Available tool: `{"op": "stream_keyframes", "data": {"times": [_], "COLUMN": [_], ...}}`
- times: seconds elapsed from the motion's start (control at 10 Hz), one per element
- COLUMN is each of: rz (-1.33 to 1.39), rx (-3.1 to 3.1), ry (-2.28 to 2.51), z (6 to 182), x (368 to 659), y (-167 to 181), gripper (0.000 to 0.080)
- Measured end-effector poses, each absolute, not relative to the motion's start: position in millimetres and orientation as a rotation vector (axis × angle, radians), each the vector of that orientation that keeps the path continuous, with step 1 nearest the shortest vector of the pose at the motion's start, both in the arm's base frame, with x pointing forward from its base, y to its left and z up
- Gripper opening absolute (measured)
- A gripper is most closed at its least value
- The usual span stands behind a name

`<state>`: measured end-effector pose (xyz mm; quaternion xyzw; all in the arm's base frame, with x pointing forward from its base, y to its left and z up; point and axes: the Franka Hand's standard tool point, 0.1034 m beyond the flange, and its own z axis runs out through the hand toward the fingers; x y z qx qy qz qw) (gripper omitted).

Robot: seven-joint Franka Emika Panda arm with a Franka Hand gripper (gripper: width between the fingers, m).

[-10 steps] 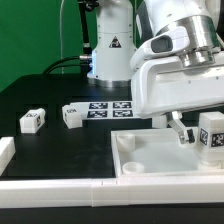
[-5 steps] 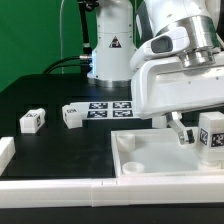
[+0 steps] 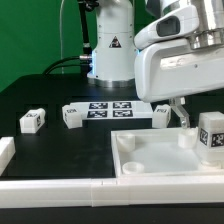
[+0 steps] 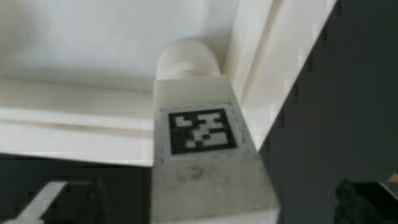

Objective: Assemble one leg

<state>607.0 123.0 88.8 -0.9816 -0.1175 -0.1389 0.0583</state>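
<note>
One leg [image 3: 210, 138], a white stubby block with a marker tag, stands upright in the near right corner of the white tray-like piece [image 3: 150, 160]. My gripper [image 3: 192, 110] hangs just above it, raised off it. In the wrist view the leg [image 4: 201, 130] lies between the two dark fingers [image 4: 61, 203], with a gap on each side. The gripper [image 4: 214, 205] is open and holds nothing. Three more legs lie on the black table: one [image 3: 31, 121] at the exterior view's left, one [image 3: 72, 116] beside it, one [image 3: 160, 114] behind the tray.
The marker board [image 3: 108, 108] lies flat at the back middle, before the robot base. Long white bars [image 3: 60, 188] edge the table's front, and a short white block [image 3: 5, 150] sits at the left edge.
The arm has risen slightly over the upright leg. The leg behind the tray, partly hidden before by the hand, now shows more.
</note>
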Motion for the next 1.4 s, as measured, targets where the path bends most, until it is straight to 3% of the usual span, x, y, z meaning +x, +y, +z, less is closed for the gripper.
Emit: {"op": "stream_keyframes", "data": {"times": [0.4,0.9,1.0,1.1,1.2,1.3,1.4], "rz": [0.094,0.053,0.053,0.054,0.054,0.054,0.054], "rx": [-2.974,-2.979,-2.979,-2.979,-2.979,-2.979,-2.979], "ry": [-0.363,-0.34,-0.34,-0.34,-0.34,-0.338,-0.337], "z": [91.7,87.8,87.6,87.4,87.3,87.3,87.4], "x": [609,620,619,619,619,619,620], "y": [126,117,117,117,117,116,116], "gripper": [0.0649,0.0649,0.0553,0.0553,0.0352,0.0295,0.0295]}}
